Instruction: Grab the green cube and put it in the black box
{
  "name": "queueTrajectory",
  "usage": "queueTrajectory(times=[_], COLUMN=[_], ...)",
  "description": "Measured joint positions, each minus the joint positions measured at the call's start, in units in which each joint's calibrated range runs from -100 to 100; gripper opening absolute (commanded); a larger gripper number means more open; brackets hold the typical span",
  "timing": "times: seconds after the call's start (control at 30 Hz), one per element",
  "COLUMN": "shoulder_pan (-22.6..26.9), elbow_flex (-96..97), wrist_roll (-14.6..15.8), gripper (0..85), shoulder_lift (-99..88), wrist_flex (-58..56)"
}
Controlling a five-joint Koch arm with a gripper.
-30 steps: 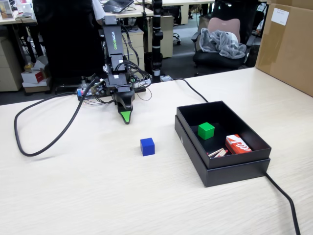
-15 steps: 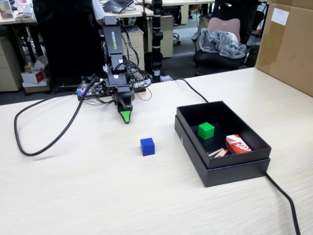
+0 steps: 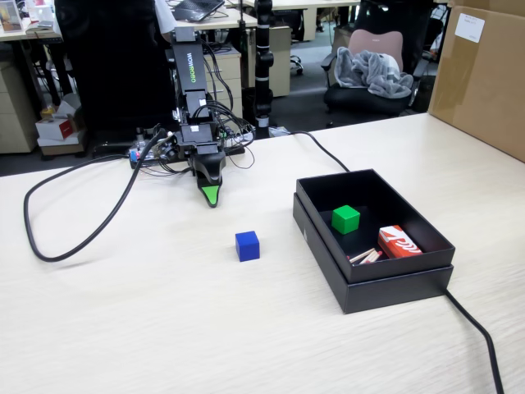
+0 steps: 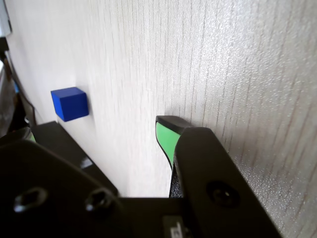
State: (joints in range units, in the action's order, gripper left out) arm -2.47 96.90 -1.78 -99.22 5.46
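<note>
The green cube (image 3: 345,218) lies inside the black box (image 3: 392,291), on its floor near the middle, standing apart from the walls. The box sits on the pale table at the right of the fixed view. My gripper (image 3: 212,197) hangs tip-down close to the arm's base, well left of the box and touching nothing. In the wrist view the gripper (image 4: 99,129) is open: bare table shows between the green-padded jaw on the right and the black jaw on the left. The green cube and the box are out of the wrist view.
A blue cube (image 3: 247,245) (image 4: 70,103) stands on the table between gripper and box. A red packet (image 3: 399,242) and some sticks (image 3: 367,256) lie in the box's near corner. A black cable (image 3: 74,238) loops at left; another (image 3: 476,328) runs from the box. A brown carton (image 3: 484,74) stands far right.
</note>
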Motion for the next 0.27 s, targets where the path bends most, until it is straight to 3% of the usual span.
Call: queueTrajectory(times=[0.27], shoulder_pan=[0.00], elbow_flex=[0.00], wrist_roll=[0.00], gripper=[49.1], shoulder_lift=[0.00], wrist_flex=[0.00])
